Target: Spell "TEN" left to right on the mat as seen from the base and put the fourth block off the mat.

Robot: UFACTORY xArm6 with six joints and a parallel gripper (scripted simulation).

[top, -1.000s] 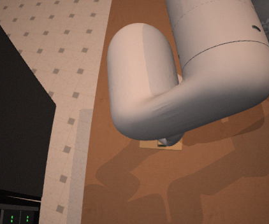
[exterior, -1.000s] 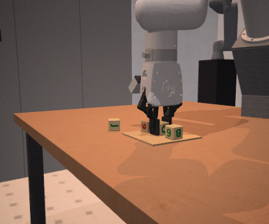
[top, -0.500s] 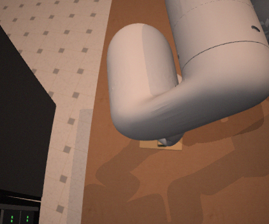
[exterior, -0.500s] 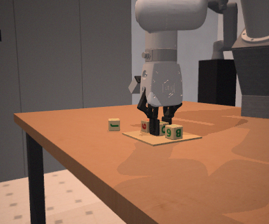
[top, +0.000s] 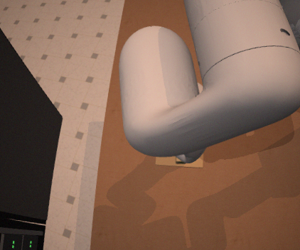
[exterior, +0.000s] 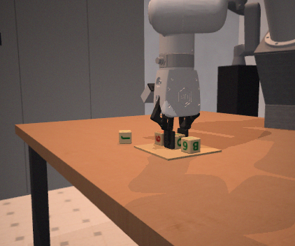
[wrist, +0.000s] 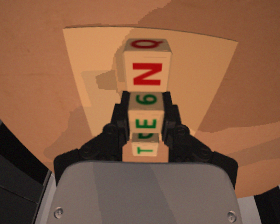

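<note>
In the wrist view my gripper (wrist: pixel 146 102) is shut on the middle block, whose top shows a green E (wrist: pixel 145 123). A block with a green T (wrist: pixel 145 149) lies just before it. A block with a red N (wrist: pixel 147 72) lies just beyond it. All three stand in a tight row on the tan mat (wrist: pixel 91 63). In the exterior view the gripper (exterior: pixel 174 140) stands upright over the mat (exterior: pixel 177 151), with the held block (exterior: pixel 179 140) between a block at the left (exterior: pixel 159 138) and one at the right (exterior: pixel 190 145). The fourth block (exterior: pixel 125 136) sits on the table, left of the mat.
The arm's elbow (top: pixel 211 89) fills the top view; only a strip of the mat (top: pixel 166 161) shows under it. The table's left edge (exterior: pixel 71 168) drops to a tiled floor. A dark cabinet (exterior: pixel 237 90) stands behind the table.
</note>
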